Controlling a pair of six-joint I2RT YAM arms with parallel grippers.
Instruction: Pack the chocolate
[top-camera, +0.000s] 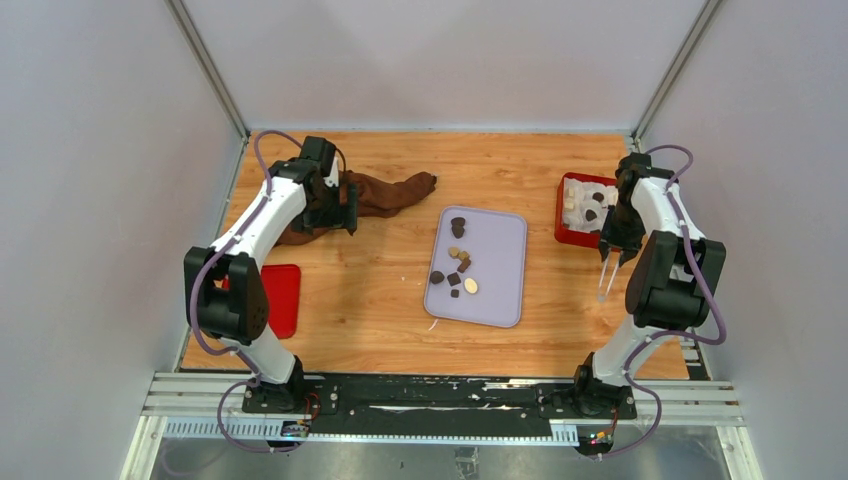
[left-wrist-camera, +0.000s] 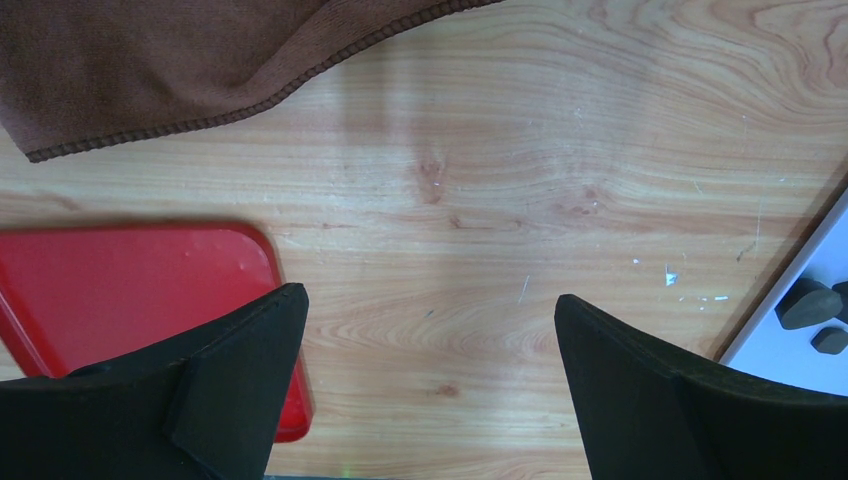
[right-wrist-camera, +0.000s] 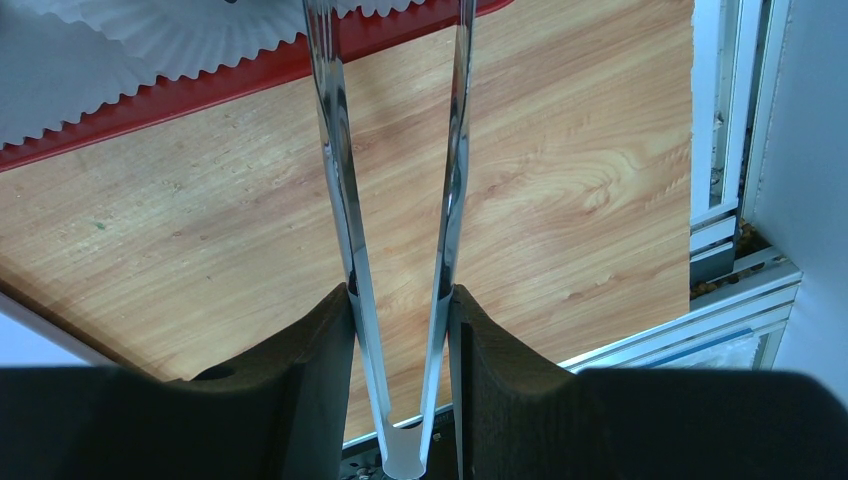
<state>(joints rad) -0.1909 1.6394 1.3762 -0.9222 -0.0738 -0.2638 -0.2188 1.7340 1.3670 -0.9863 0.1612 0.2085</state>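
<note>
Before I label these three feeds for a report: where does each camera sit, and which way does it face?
Top external: above and behind, looking down on the wooden table; both arms show, lavender tray central.
Left wrist: on the left arm, facing down; open left gripper frames brown cloth and red tray.
Right wrist: faces along metal tongs in the right gripper toward the red box.
Shared: brown cloth, in top and left wrist.

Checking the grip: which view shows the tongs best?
Right wrist: the tongs fill the frame, pinched in the right gripper, though their tips run off the top. The top view shows them tiny. The left wrist shows none of them.
</note>
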